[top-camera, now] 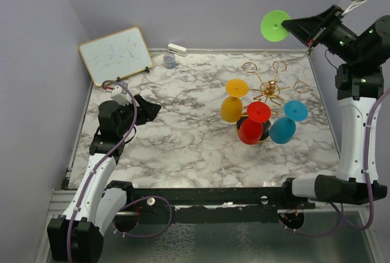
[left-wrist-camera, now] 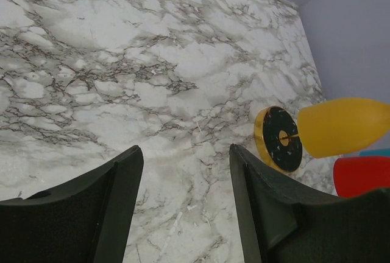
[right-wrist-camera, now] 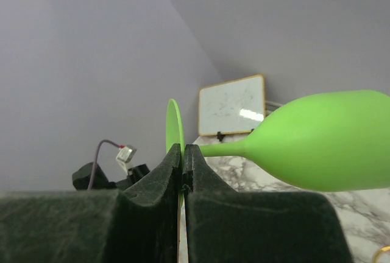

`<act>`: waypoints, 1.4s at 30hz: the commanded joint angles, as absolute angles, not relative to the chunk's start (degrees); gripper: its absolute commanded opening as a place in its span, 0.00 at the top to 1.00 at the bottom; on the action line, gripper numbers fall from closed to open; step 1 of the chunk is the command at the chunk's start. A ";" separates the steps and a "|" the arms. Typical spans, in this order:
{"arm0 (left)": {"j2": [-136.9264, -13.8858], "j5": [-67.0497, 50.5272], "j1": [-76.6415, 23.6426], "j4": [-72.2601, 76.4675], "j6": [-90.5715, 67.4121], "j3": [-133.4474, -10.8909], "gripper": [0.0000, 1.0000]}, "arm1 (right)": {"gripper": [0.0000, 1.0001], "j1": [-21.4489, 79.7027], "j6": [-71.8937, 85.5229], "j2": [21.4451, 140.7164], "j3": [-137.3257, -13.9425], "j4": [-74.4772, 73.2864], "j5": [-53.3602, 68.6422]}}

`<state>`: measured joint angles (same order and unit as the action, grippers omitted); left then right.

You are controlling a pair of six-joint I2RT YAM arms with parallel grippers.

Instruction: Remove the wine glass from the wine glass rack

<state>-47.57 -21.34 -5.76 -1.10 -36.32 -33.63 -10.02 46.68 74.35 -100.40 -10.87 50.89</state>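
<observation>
the lift-off step looks done: the right gripper (right-wrist-camera: 183, 165) has its fingers pinched tight on the thin flat foot of the green wine glass (right-wrist-camera: 323, 141), which lies sideways in the air, high by the back wall and well apart from the wine glass rack (top-camera: 266, 94). the glass looks like smooth matte plastic, with a rounded bowl, a slim stem and a disc foot. a grip on the foot's edge alone may let it swing, so the next move probably calls for a slow carry down to the marble-patterned table (left-wrist-camera: 122, 62). the rack is thin gold wire loops above a round black gold-rimmed base; yellow (top-camera: 232, 108), red (top-camera: 251, 128) and blue (top-camera: 285, 126) glasses hang from it. the left gripper (left-wrist-camera: 186, 153) hovers part open, holding nothing.
</observation>
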 commanded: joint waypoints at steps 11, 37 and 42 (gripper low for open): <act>-47.75 -6.97 -6.08 -12.17 -36.45 -37.18 0.25 | 0.99 16.04 28.90 74.55 -104.41 -19.73 38.82; -17.63 -17.83 -6.11 -43.44 -65.89 -53.32 0.21 | 0.99 66.25 -16.24 72.54 -74.47 2.66 -11.18; -17.38 -23.62 -6.15 -43.81 -72.83 -54.13 0.21 | 0.99 73.84 -30.84 72.07 -59.67 22.14 -20.64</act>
